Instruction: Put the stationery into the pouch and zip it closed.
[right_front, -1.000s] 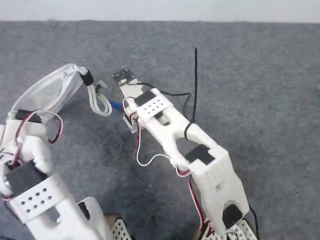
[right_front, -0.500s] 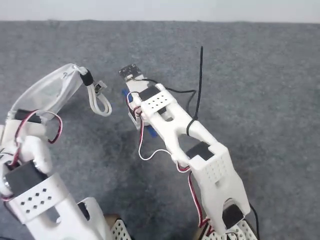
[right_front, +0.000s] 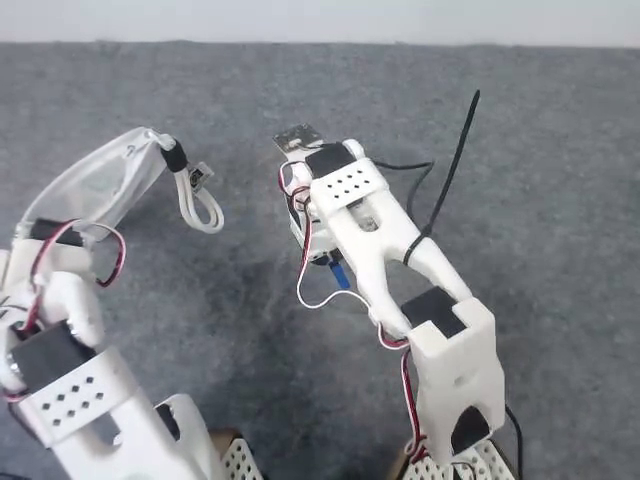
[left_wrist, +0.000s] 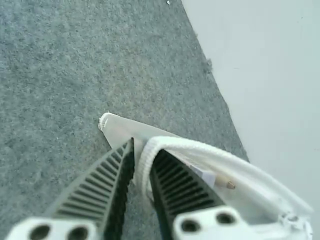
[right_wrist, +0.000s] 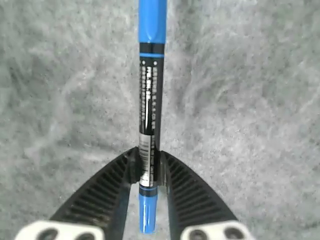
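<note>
- The right gripper (right_wrist: 149, 170) is clamped on a blue and black pen (right_wrist: 150, 100), its two fingers pressing the barrel from either side.
- Most of the pen juts straight out past the fingertips over the grey surface (right_front: 540, 150); a short blue end sticks back between the fingers.
- The left gripper (left_wrist: 144, 150) is pinched together on the white rim of the clear pouch (left_wrist: 200, 152), which extends beyond the fingertips and off to one side.
- In the high view the pouch (right_front: 95, 185) lies well apart from the right arm, and a white cord loop (right_front: 200, 208) hangs from its far end.
</note>
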